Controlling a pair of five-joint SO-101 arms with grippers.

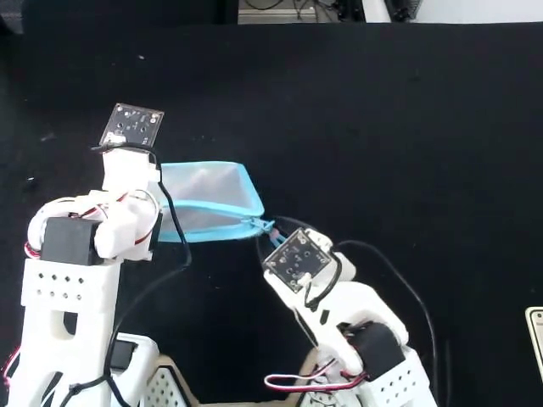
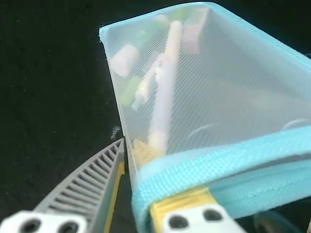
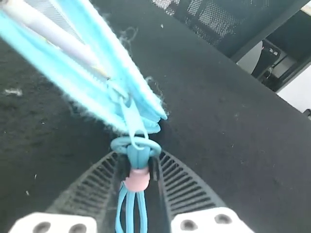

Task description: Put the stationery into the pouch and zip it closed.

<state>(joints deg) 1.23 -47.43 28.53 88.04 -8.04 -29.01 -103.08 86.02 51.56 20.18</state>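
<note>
A translucent pouch (image 1: 208,191) with a light-blue zip edge hangs above the black table, left of centre. Through its wall (image 2: 218,87) I see stationery inside: a long white pen (image 2: 163,97) and small pale eraser-like pieces (image 2: 124,58). My left gripper (image 2: 141,170) is shut on the pouch's zip edge at its left end (image 1: 161,222). My right gripper (image 3: 138,167) is shut on the blue zipper pull (image 3: 133,145), gripping its cord at a pink bead, at the pouch's right corner (image 1: 270,229). The zip slider (image 3: 127,104) sits at that corner.
Black cloth covers the whole table (image 1: 382,127). A pale flat object (image 1: 536,335) lies at the right edge. Both arm bases stand at the front edge. A mesh chair (image 3: 204,19) is beyond the table.
</note>
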